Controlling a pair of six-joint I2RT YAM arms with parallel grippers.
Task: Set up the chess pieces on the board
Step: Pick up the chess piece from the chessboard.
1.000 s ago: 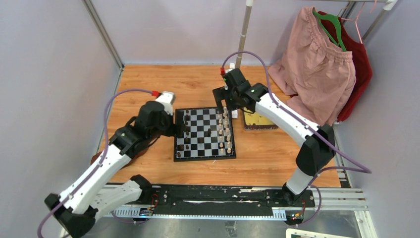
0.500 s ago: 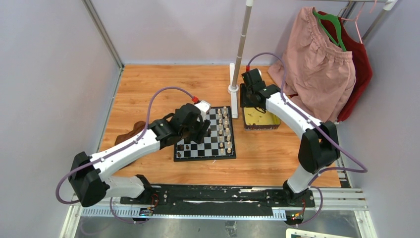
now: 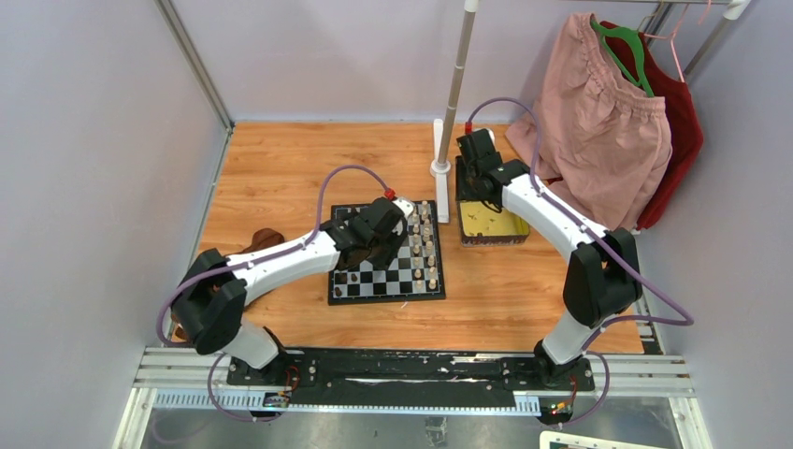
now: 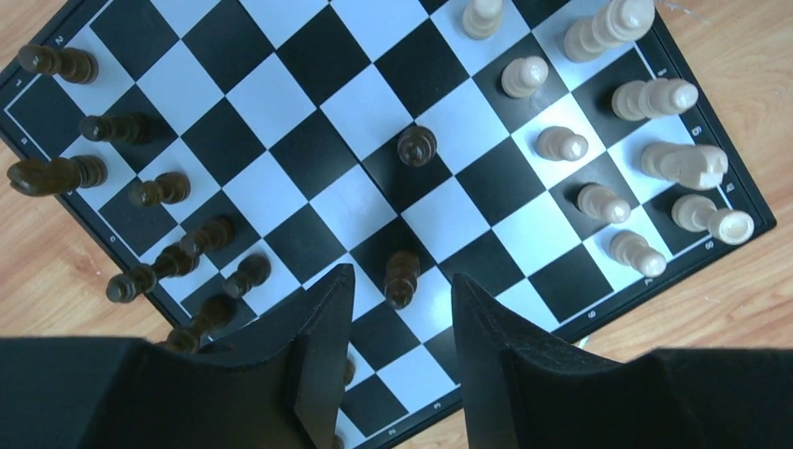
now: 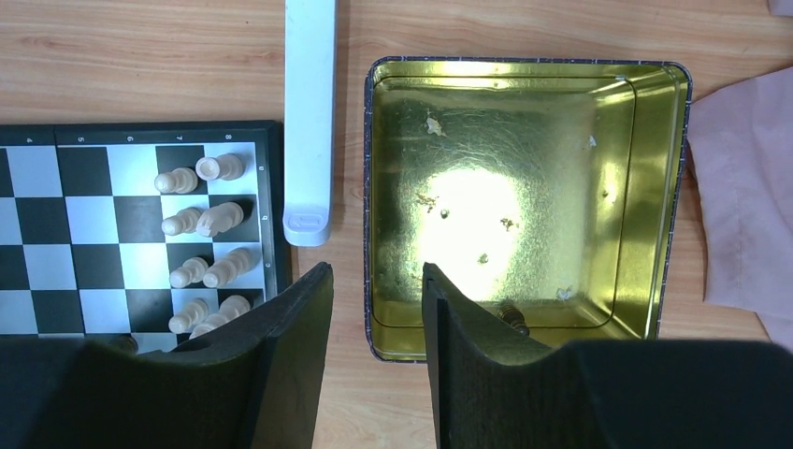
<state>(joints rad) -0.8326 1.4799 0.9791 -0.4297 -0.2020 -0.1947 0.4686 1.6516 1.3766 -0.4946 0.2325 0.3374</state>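
I read the left hand [image 4: 402,290] apart, a dark pawn [image 4: 400,271] between its fingers. The right hand [image 5: 374,271] is apart above the gold tray [image 5: 655,187] rim. The board [image 5: 140,128] edge reads 7, 8.

left tool [image 4: 402,281] jaws parted, right tool [image 5: 376,271] jaws parted

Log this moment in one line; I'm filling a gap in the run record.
left gripper: open over dark pawn on board | right gripper: open above tin | one dark piece in tin
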